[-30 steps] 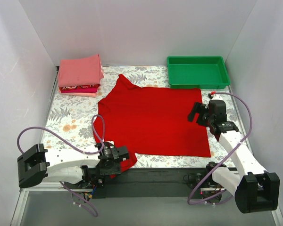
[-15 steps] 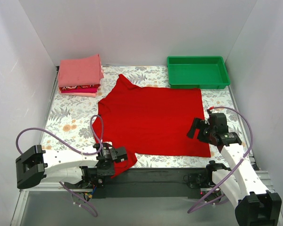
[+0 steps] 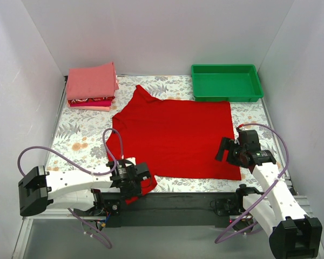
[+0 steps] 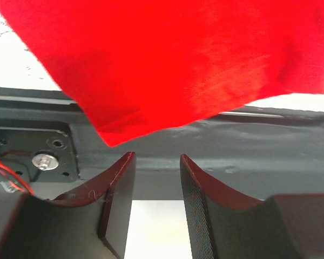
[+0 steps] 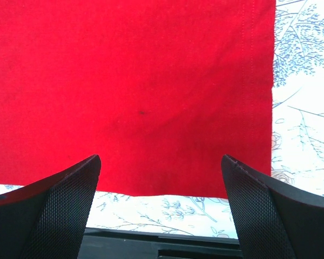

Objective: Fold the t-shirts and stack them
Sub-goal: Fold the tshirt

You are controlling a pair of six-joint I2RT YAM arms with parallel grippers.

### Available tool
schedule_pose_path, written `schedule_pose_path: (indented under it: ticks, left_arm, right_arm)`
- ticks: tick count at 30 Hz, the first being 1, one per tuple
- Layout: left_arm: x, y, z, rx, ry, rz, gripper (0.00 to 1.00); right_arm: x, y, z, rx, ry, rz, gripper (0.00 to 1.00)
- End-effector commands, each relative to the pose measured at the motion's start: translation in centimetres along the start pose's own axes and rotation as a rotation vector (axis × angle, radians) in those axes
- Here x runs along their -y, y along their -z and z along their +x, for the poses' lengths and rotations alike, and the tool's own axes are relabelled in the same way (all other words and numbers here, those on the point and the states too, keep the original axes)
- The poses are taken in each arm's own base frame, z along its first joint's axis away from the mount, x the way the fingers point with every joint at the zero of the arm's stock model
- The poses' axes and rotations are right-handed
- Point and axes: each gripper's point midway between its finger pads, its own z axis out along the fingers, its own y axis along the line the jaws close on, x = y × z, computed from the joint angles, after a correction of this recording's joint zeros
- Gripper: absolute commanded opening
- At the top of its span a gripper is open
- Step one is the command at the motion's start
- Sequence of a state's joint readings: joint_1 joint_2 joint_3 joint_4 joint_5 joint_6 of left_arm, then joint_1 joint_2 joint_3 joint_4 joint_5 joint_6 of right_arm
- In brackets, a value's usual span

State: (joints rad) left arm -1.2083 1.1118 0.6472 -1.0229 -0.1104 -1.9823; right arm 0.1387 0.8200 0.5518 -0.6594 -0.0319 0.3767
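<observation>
The bright red t-shirt [image 3: 175, 137] lies spread flat in the middle of the floral table cover. My left gripper [image 3: 139, 179] is at the shirt's near-left sleeve. In the left wrist view the sleeve corner [image 4: 178, 65] lies just ahead of my left gripper [image 4: 156, 159], whose jaws stand slightly apart with nothing between them. My right gripper [image 3: 225, 149] hovers over the shirt's near-right corner. In the right wrist view my right gripper [image 5: 161, 162] is wide open and empty, above the shirt's near hem [image 5: 151, 186]. Folded salmon-pink, magenta-patterned and pale pink t-shirts [image 3: 92, 86] are stacked at the back left.
A green plastic tray [image 3: 225, 82] stands at the back right, just beyond the shirt's far-right corner. White walls close in the table on three sides. The black front edge of the table [image 4: 248, 145] runs right under the left gripper. Purple cables loop beside both arms.
My right gripper has moved towards the near edge, from the shirt's right side to its near-right corner. My left gripper has shifted only slightly at the sleeve.
</observation>
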Motion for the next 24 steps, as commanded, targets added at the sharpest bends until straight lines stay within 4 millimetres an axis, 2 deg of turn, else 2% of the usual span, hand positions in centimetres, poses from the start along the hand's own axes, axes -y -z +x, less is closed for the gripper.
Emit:
schedule_pose_path:
  ticks: [1, 7, 15, 18, 22, 23, 24]
  left_arm:
    - [-0.5, -0.3, 0.8, -0.035, 0.162, -0.069, 0.38]
    - [-2.2, -1.7, 1.4, -0.042, 0.197, -0.137, 0.42]
    - [-3.0, -3.6, 1.9, -0.052, 0.207, -0.161, 0.43]
    - [-2.5, -4.1, 1.9, -0.052, 0.210, -0.133, 0.39]
    - [-3.0, -4.2, 1.3, -0.015, 0.228, -0.147, 0.24]
    - [-2.8, -4.1, 1.2, -0.008, 0.228, -0.140, 0.15]
    - [-2.6, -4.1, 0.9, 0.006, 0.232, -0.126, 0.11]
  right_arm:
    - [0.3, 0.4, -0.9, 0.026, 0.019, 0.021, 0.98]
    - [0.1, 0.3, 0.1, 0.003, 0.016, 0.001, 0.98]
    - [-0.8, 1.1, 0.5, 0.017, -0.036, -0.050, 0.98]
    - [-1.2, 1.1, 1.1, 0.000, -0.075, -0.075, 0.98]
    - [-0.9, 1.1, 1.5, 0.000, -0.128, -0.057, 0.98]
    - [-0.8, 1.2, 1.5, 0.006, -0.143, -0.048, 0.98]
    - [-0.8, 1.3, 1.4, 0.018, -0.154, -0.048, 0.98]
